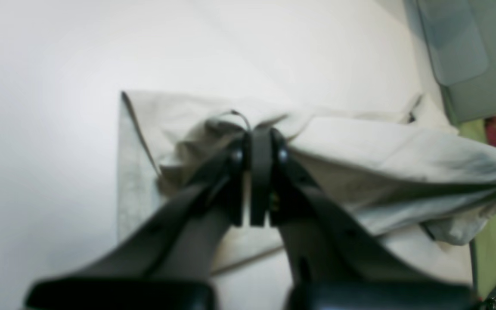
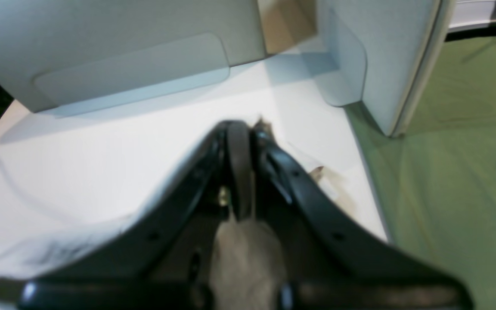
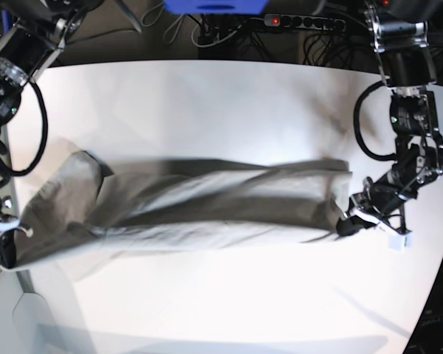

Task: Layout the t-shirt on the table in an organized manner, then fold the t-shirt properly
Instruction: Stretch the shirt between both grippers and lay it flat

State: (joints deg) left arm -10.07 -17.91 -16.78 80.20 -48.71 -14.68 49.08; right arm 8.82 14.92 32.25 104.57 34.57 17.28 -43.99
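Note:
The grey-beige t-shirt (image 3: 207, 199) is stretched in a long, partly lifted band across the white table (image 3: 207, 103) between my two grippers. My left gripper (image 3: 345, 221) is shut on the shirt's right end. In the left wrist view, its jaws (image 1: 258, 129) pinch a bunched fold of the t-shirt (image 1: 360, 146), with part of it lying flat on the table (image 1: 58, 86). My right gripper (image 3: 7, 247) is shut on the shirt's left end at the table's left edge. In the right wrist view (image 2: 239, 129), cloth (image 2: 248, 258) hangs between its fingers.
Grey panels (image 2: 123, 43) stand beyond the table edge by the right gripper, above a green floor (image 2: 454, 172). A power strip (image 3: 303, 22) and cables lie behind the table's curved far edge. The table's right edge is close to the left arm (image 3: 413, 147).

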